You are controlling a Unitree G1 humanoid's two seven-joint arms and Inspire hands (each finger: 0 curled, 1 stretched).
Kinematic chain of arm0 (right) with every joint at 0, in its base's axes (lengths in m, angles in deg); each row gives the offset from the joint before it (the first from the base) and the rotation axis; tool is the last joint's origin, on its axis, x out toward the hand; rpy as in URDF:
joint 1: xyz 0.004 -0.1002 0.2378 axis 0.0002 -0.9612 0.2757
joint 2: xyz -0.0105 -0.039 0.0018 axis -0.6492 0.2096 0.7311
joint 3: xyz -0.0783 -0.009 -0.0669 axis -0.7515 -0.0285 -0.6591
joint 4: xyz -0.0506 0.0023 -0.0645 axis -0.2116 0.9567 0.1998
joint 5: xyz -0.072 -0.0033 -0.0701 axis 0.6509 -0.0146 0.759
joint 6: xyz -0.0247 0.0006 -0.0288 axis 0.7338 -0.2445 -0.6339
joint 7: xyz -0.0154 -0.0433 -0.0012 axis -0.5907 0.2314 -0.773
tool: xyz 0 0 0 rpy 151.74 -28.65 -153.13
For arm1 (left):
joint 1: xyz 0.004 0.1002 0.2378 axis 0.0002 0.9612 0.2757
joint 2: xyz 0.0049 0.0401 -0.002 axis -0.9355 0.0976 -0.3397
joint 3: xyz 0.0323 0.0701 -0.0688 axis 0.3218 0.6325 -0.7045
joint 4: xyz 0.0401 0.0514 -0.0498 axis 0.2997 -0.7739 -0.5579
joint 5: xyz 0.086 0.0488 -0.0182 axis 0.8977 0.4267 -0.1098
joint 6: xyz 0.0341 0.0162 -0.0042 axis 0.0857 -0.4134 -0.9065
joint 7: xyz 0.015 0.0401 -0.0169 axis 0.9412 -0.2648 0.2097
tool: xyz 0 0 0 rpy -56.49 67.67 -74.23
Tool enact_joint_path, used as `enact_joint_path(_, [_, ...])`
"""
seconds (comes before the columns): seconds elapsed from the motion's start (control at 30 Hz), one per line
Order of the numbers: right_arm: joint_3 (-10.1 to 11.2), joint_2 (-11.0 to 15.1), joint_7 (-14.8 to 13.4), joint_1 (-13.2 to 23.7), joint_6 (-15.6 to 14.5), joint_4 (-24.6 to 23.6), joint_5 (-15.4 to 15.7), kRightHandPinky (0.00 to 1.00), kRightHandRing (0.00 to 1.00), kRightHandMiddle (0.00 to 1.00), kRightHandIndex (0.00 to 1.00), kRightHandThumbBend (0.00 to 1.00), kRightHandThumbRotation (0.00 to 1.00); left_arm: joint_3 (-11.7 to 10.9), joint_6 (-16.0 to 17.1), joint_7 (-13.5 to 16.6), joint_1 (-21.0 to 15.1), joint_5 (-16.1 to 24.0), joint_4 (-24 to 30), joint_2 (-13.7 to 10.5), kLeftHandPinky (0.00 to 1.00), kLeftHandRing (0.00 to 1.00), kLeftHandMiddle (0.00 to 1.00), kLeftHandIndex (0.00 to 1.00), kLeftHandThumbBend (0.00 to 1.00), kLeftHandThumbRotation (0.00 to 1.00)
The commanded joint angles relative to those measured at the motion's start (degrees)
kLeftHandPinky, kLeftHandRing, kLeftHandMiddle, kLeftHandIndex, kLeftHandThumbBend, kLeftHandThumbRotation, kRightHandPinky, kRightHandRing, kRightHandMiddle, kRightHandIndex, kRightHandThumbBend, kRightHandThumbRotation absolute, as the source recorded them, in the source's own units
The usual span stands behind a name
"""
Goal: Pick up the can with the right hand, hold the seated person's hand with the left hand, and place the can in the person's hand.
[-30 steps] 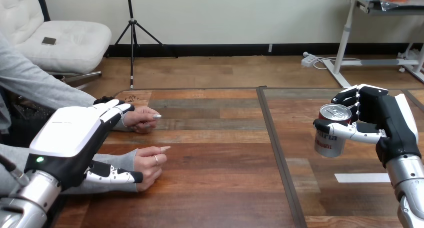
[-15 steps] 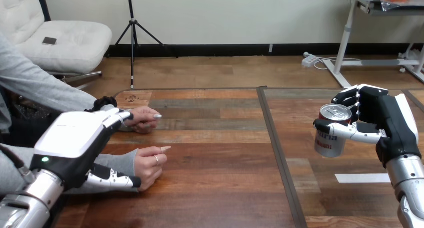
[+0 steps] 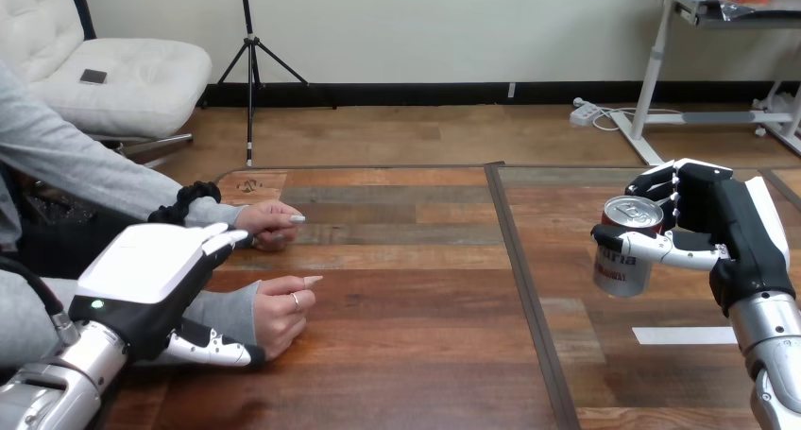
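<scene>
Aluminium by the look of the can [image 3: 623, 250]: prob. light, thin-walled, smooth, so easy to dent and apt to slip. Looks unopened on top, not certain; contents unknown, so weight only a guess. Gripped at mid-body by right hand [image 3: 732, 232], thumb across the near side, fingers [image 3: 664, 192] curled round the far side just under the rim, seemingly off the desk [image 3: 406, 364]. Best kept upright w/ modest squeeze, lower half left free for the receiving palm.

Left hand [image 3: 146, 279] flat-ish, fingers nearly straight, open, holding nothing. Sleeved wrist of person's nearer hand [image 3: 281, 309] between thumb and fingers, contact unclear. Person's farther hand [image 3: 269, 224] just beyond the fingertips.

Wide bare wood between right thumb and that nearer hand. Only a dark seam [image 3: 521, 288] across the path and a white tape strip [image 3: 685, 335] below the can, both flat. Far desk edge beyond the fingers, off the travel line.
</scene>
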Motion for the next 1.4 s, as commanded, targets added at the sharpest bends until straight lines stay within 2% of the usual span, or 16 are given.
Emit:
enact_joint_path(0.0, [0.5,-0.1,0.4,3.6,1.6,-2.6,-1.5,0.26,0.3,0.39,0.4,0.86,0.0,1.2,-0.5,0.8,-4.7,0.0,-1.8,-1.6,0.78,0.88,0.92,0.88,1.0,0.5])
enact_joint_path(0.33, [0.9,-0.2,0.5,3.5,0.4,-3.1,-2.4,0.25,0.29,0.4,0.4,0.86,0.0,3.4,-1.8,0.3,-6.3,0.7,-4.8,-2.3,0.79,0.89,0.92,0.89,1.0,0.53])
enact_joint_path(0.43, [0.7,-0.1,0.0,3.5,0.2,-3.2,-2.0,0.25,0.29,0.4,0.4,0.86,0.0,4.1,-2.2,0.7,-6.8,1.4,-5.6,-2.6,0.79,0.89,0.92,0.89,1.0,0.54])
enact_joint_path(0.63, [0.2,0.4,-1.5,3.4,1.6,-3.0,-0.3,0.24,0.28,0.39,0.4,0.87,0.0,5.3,-3.2,0.3,-7.6,1.7,-6.9,-2.8,0.79,0.89,0.92,0.89,1.0,0.55])
enact_joint_path(0.9, [0.9,-0.1,0.7,3.5,1.0,-2.9,-2.4,0.25,0.28,0.39,0.4,0.87,0.0,6.7,-3.0,2.2,-9.1,2.6,-10.5,-3.1,0.78,0.88,0.91,0.88,1.0,0.53])
enact_joint_path(1.37, [0.9,-0.2,1.5,3.4,1.3,-3.0,-3.0,0.26,0.29,0.39,0.4,0.88,0.0,8.8,-3.3,3.1,-11.2,2.9,-15.2,-3.7,0.8,0.89,0.92,0.88,1.0,0.49])
